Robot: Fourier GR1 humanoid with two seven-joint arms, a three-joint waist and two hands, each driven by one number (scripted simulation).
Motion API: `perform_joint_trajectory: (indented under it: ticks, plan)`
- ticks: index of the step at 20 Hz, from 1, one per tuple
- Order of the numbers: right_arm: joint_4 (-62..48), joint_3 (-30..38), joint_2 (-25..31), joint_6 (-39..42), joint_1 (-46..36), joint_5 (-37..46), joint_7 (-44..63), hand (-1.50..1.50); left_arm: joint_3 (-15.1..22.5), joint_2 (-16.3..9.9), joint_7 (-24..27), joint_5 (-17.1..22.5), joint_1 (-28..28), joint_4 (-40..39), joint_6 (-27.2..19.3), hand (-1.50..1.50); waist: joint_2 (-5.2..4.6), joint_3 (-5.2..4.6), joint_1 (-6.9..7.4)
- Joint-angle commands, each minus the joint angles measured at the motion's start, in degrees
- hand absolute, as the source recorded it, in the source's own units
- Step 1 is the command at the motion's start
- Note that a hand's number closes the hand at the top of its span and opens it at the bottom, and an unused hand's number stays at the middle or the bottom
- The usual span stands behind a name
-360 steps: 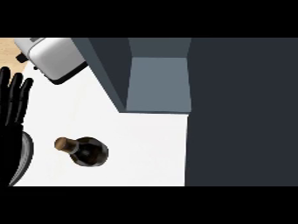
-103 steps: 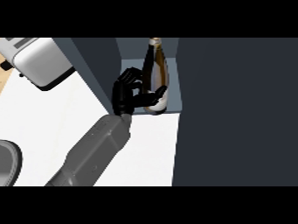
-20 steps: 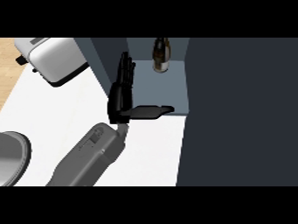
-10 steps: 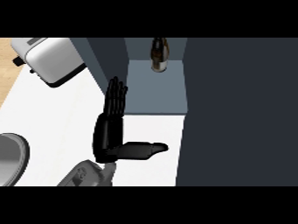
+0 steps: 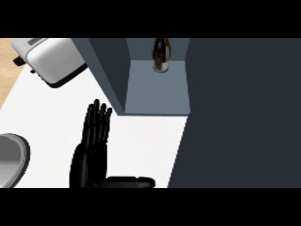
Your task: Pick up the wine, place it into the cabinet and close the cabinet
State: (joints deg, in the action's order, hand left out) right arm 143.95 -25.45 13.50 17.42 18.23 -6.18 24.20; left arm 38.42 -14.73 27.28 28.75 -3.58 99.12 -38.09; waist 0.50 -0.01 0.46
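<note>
- Wine bottle (image 5: 159, 55) standing upright inside the open cabinet (image 5: 158, 90), way at the back of the shelf, touching nothing but the shelf floor.
- Cabinet door (image 5: 103, 70) swung open, sticking out over the white table (image 5: 140, 141) on the right side of the opening.
- One robot hand (image 5: 92, 150) in view, coming up from the lower edge, black, flat, fingers straight and pointing up toward the cabinet, thumb sticking out sideways to the right. Holding nothing.
- Can't tell for sure which arm it belongs to from this view alone; sits left of centre, so calling it the left. No other hand showing.
- Fingertips just beside the lower edge of the cabinet's left side wall, apart from it as far as visible.
- Silver toaster (image 5: 51, 59) sitting up top left on the table, near the cabinet's left side wall.
- Grey rounded thing (image 5: 3, 161) at the left edge, partly cut off.
- Dark cabinet door (image 5: 250, 114) filling the whole right side.
</note>
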Motion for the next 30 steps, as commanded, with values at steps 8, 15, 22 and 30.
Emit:
perform_joint_trajectory:
  ticks: [8,15,22,30]
  plan:
    - [7.8,-14.0,-1.3,0.8,-2.7,1.1,5.5,1.50,-5.0,-12.2,1.6,2.9,13.8,13.5,5.8,-1.50,0.02,-0.15,0.52]
    - [4.8,-17.8,-4.2,-1.6,-6.7,-0.5,10.5,1.50,-10.5,-17.2,4.6,6.4,20.4,17.1,10.8,-1.50,0.11,-0.37,1.93]
    - [-2.7,-22.5,-13.1,-8.1,-15.5,3.5,13.4,1.50,-16.4,-20.7,6.9,10.9,25.8,17.8,16.9,-1.50,0.23,-0.49,2.73]
    - [-13.9,-25.9,-13.4,-27.8,-37.4,6.0,15.3,1.50,-24.8,-26.0,5.8,17.4,29.2,18.9,24.9,-1.50,-0.13,-0.38,2.93]
